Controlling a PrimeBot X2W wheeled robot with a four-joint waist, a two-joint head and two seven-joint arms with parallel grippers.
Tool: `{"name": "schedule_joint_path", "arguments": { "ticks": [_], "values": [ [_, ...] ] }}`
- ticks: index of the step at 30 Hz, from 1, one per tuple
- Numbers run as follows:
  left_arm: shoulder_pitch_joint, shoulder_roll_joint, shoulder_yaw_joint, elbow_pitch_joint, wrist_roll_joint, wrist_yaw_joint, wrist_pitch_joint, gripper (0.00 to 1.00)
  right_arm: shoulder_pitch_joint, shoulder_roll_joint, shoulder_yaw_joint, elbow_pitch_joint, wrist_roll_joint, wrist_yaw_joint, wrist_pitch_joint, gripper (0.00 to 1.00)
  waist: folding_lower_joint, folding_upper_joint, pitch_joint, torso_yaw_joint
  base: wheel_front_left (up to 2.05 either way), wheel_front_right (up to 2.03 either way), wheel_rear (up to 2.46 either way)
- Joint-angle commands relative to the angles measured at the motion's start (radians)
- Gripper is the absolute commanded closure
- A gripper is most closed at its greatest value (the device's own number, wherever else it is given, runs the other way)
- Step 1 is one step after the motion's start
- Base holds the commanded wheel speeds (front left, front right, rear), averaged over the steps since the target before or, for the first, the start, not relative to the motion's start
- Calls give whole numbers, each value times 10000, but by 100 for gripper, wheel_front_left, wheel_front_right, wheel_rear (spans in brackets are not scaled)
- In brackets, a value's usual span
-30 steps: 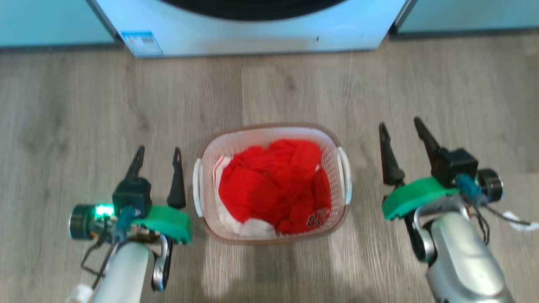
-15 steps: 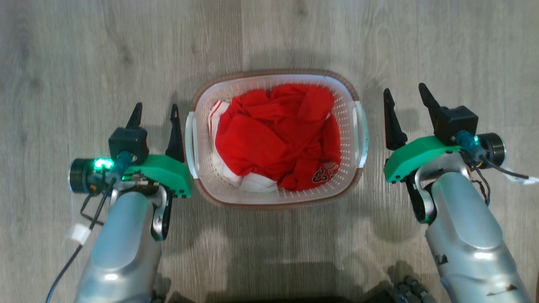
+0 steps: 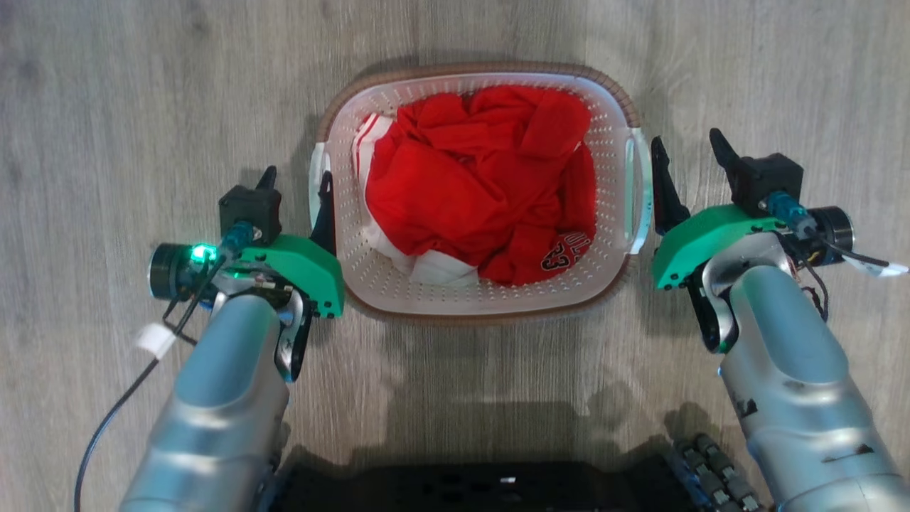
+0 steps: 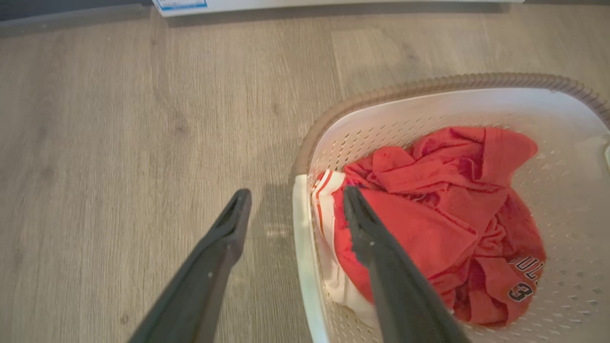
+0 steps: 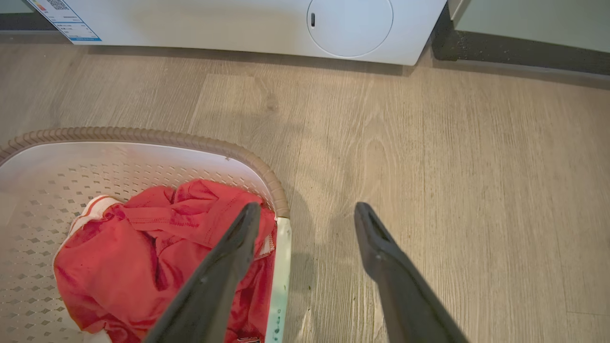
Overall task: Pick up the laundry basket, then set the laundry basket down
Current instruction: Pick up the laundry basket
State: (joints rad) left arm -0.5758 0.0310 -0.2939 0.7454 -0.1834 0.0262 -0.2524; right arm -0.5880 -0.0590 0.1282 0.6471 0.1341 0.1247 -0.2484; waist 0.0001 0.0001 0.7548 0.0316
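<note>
The laundry basket (image 3: 483, 311) stands on the wood floor between my two arms, white and perforated with a brown rim, holding crumpled red clothes (image 3: 483, 178). My left gripper (image 3: 297, 178) is open at the basket's left handle (image 3: 315, 181). In the left wrist view its fingers (image 4: 296, 191) straddle that handle (image 4: 302, 247), one over the floor and one over the clothes. At the right handle (image 3: 638, 192) my right gripper (image 3: 684, 139) is open too. The right wrist view shows it (image 5: 307, 206) spanning that handle (image 5: 281, 276). Whether the fingers touch the handles I cannot tell.
A white washing machine (image 5: 238, 24) stands beyond the basket, with a label (image 4: 181, 4) at its lower corner and a dark cabinet base (image 5: 524, 52) to its right. My dark base (image 3: 462, 491) lies at the near edge. Bare floor lies outside both arms.
The head camera has tilted down, so the washing machine left its picture. Both grippers have come down to the basket's handles, still open.
</note>
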Motion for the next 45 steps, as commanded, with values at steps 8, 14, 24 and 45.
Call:
{"name": "schedule_joint_path", "arguments": {
  "ticks": [8,14,24,45],
  "values": [
    [-546,193,-354,1057,-447,-166,-93,0,-155,88,460,257,244,60,-134,0,-1,-1,732,110,0,0,0],
    [-775,193,-767,1620,-942,-220,-93,0,-198,88,606,591,276,60,-134,0,-1,-1,961,185,0,0,0],
    [-1357,193,-1662,2388,-1702,-203,-93,0,-470,88,865,1413,538,60,-134,0,-1,-1,1300,282,0,0,0],
    [-2105,193,-3187,3060,-3125,56,-93,0,-1089,88,1238,2286,904,60,-134,0,-1,-1,1549,373,0,0,0]
  ]
}}
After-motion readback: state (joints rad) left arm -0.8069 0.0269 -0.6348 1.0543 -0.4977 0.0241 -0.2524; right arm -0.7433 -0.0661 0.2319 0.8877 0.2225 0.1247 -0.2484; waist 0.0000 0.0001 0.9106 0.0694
